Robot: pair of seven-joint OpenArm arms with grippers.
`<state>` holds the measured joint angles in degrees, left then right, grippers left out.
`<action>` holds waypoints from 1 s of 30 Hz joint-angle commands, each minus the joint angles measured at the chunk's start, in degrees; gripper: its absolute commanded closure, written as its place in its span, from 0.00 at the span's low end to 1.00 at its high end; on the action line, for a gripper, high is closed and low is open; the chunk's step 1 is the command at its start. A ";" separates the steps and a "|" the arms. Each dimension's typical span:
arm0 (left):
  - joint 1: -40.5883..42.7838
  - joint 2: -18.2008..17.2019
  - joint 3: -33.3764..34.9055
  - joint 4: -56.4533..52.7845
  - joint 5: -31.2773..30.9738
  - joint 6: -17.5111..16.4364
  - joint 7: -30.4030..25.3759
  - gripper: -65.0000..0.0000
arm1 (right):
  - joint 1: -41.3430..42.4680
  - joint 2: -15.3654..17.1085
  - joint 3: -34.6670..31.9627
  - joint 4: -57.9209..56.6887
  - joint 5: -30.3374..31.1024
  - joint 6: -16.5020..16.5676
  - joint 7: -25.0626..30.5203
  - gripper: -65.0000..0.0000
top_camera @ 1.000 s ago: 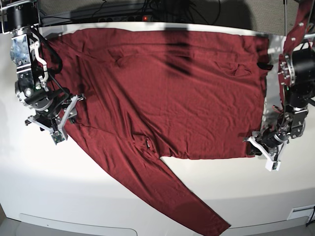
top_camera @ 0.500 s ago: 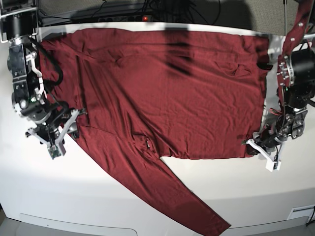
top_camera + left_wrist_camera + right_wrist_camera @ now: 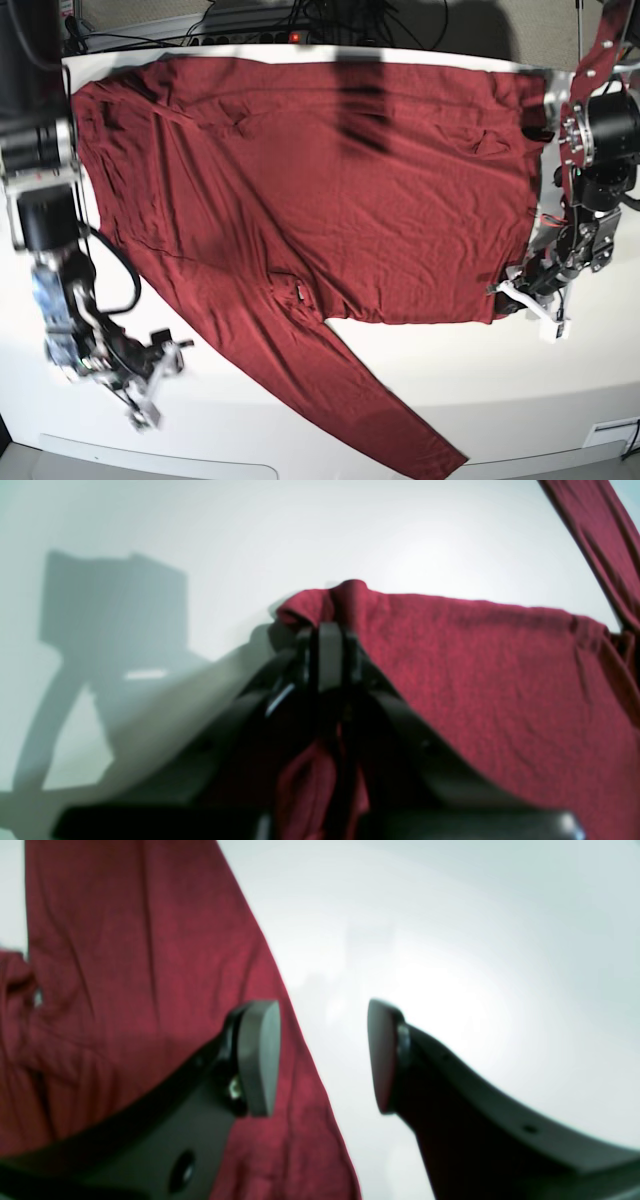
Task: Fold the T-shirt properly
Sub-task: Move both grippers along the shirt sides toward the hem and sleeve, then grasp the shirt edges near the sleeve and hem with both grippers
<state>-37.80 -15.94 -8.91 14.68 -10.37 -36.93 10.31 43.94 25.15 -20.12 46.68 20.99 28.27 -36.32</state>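
L end effector (image 3: 330,645) pinches T-shirt (image 3: 330,190) hem corner for folding; R end effector (image 3: 322,1057) open, empty, over surface (image 3: 300,400).

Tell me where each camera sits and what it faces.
Base: overhead, looking down on the white table, the spread dark red long-sleeved shirt and both arms.
Left wrist: behind the left gripper, shut on a shirt corner.
Right wrist: behind the open right gripper, over the shirt's edge and table.
All three views share the shirt and table.
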 commanded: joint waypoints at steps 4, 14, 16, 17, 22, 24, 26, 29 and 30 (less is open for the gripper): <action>1.16 -0.39 0.00 0.31 0.87 0.00 1.16 1.00 | 9.99 -5.09 -3.34 -13.40 -6.80 0.44 1.46 0.56; 6.60 -0.39 0.00 0.31 0.83 0.02 -4.44 1.00 | 13.97 -11.06 -3.89 -34.51 -19.34 2.97 16.28 0.56; 6.64 -0.39 0.00 0.31 0.83 0.00 -4.39 1.00 | 13.97 -11.04 -3.89 -36.04 -19.32 2.97 18.05 0.56; 6.64 -0.42 0.00 0.31 0.83 0.02 -4.39 1.00 | 13.92 -11.02 -3.89 -36.50 -19.32 2.99 18.29 0.56; 6.34 -0.39 0.00 0.31 0.81 0.00 -4.42 1.00 | 11.56 -10.64 -3.91 -37.00 -20.04 2.78 19.23 0.56; 6.34 -0.37 0.00 0.31 0.61 0.00 -4.44 1.00 | 9.86 -10.32 -3.89 -37.00 -21.29 2.62 21.03 0.56; 6.34 -0.24 0.00 0.31 0.59 0.00 -4.44 1.00 | 8.24 -10.03 -3.89 -37.00 -21.97 2.58 22.49 0.56; 6.34 -0.26 0.00 0.31 -0.70 0.00 -4.44 1.00 | 6.64 -10.05 -3.91 -37.00 -23.76 2.58 22.97 0.56; 6.32 -0.24 0.00 0.31 -0.68 0.02 -4.44 1.00 | 6.36 -10.03 -3.91 -37.00 -23.85 2.60 22.82 0.56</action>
<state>-31.46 -15.99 -9.06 15.42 -13.67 -39.00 0.84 49.47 14.90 -24.03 9.54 -1.39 30.98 -11.81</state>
